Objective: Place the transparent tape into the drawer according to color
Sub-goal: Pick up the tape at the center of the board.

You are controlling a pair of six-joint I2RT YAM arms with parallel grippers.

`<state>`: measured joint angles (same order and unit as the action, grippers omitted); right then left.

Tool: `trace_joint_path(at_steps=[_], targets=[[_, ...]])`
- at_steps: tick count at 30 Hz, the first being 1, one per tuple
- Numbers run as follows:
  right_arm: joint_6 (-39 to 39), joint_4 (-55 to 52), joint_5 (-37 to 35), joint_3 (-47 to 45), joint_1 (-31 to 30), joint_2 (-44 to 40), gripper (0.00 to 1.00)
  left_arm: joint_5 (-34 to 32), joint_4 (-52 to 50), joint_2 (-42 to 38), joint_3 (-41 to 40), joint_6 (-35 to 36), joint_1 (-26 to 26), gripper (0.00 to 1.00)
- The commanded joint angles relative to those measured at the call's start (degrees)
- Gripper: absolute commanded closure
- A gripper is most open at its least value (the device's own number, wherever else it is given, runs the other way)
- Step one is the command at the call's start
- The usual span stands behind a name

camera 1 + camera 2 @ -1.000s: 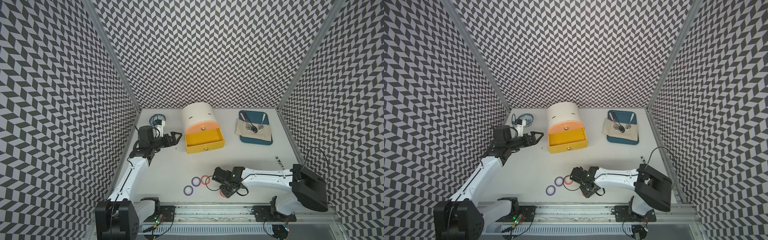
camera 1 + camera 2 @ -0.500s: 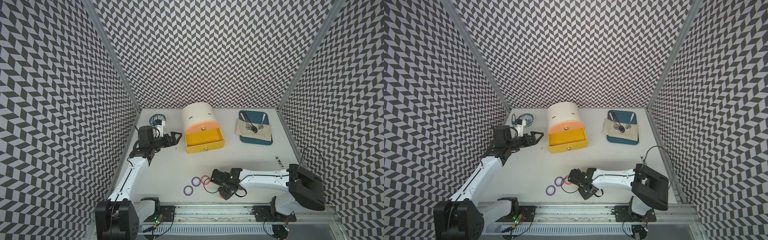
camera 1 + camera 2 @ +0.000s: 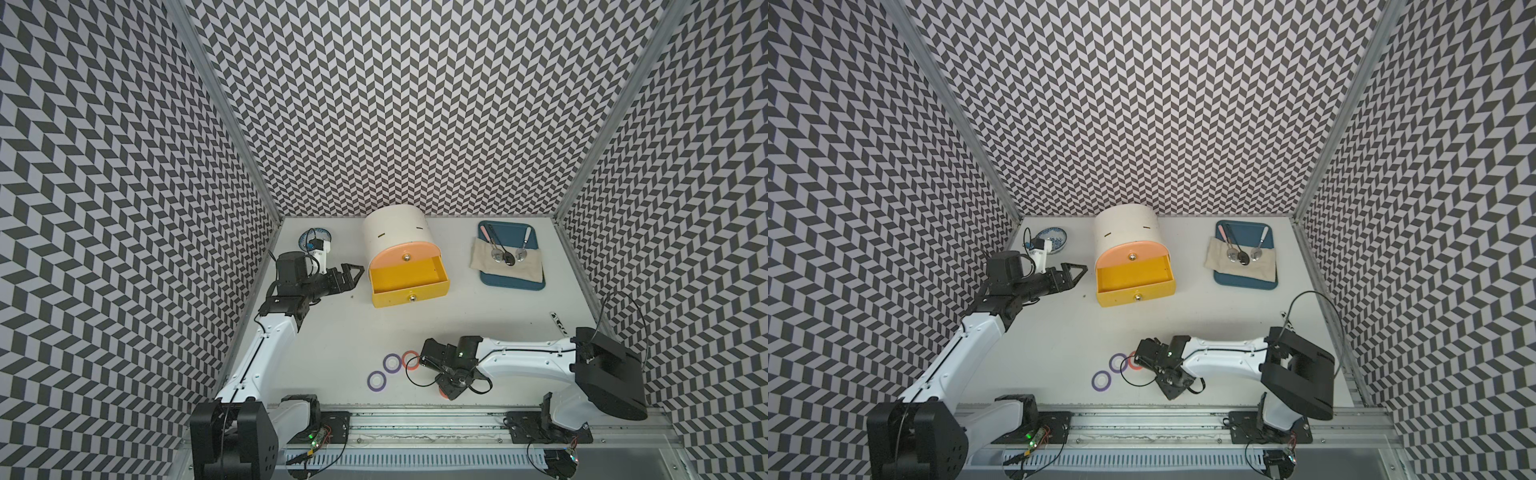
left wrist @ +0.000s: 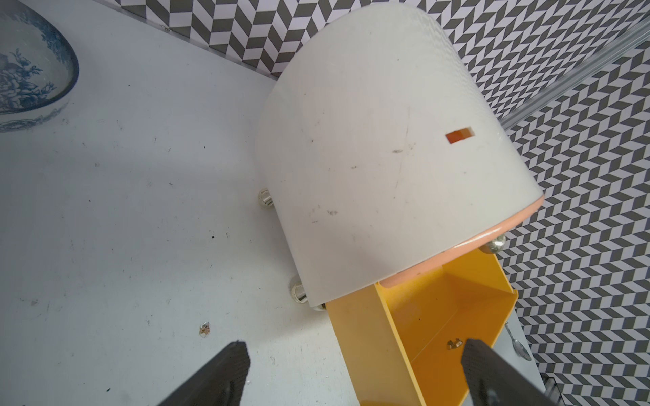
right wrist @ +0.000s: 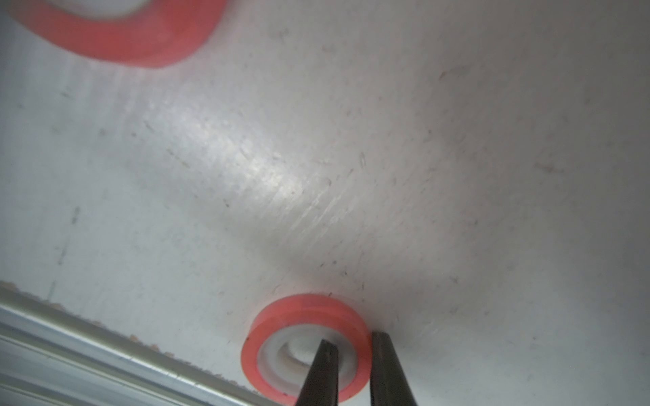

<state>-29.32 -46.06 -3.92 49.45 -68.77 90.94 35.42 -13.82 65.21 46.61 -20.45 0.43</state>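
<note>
The right hand [image 5: 351, 342] is pressed together on the wall of a red-pink tape ring [image 5: 299, 316]. Low and centre in the right wrist view, one dark finger [image 5: 322, 372] sits inside the white core and the other stands against the outer rim. The ring seems to lie flat on the table [image 5: 387, 158], close to the metal rail at the lower left of that frame. In a top view this hand [image 3: 449, 382] is low and right of centre, with only a sliver of the ring [image 3: 441, 393] showing under it.

Just left of it lies another red-pink ring [image 3: 410, 360], touching or nearly touching a purple ring [image 3: 392, 362]. A lower purple ring [image 3: 376, 380] lies apart, down and to the left.

Left of centre, the left hand [image 3: 353, 276] is spread wide and holds nothing. It points at the white cabinet [image 3: 395, 232], just beside it but not touching. The cabinet's yellow drawer [image 3: 409, 282] stands open beneath the closed peach-pink drawer [image 3: 405, 259].

At the right edge of the table sits a blue tray [image 3: 511, 284] carrying a cloth [image 3: 519, 268] and spoons [image 3: 508, 257]. A patterned bowl [image 3: 308, 239] sits in the far left corner of the table.
</note>
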Motion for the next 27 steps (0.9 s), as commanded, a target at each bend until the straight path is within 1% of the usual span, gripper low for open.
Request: trace_joint_path(at_steps=[1, 13, 27], targets=[[0.1, -0.5, -2.2, 1.5, -0.4, 0.8, 1.00, 0.2, -0.1, -1.1, -0.4, 0.7, 0.5, 0.00], [-0.2, -3.7, -5.5, 6.3, 0.4, -1.6, 1.00, 0.3, -0.2, -1.2, -0.3, 0.7, 0.5, 0.00], [1.5, -6.5, -6.0, 13.0, 4.5, -5.8, 1.00, 0.4, -0.3, -1.6, 0.0, 0.5, 0.7, 0.00]])
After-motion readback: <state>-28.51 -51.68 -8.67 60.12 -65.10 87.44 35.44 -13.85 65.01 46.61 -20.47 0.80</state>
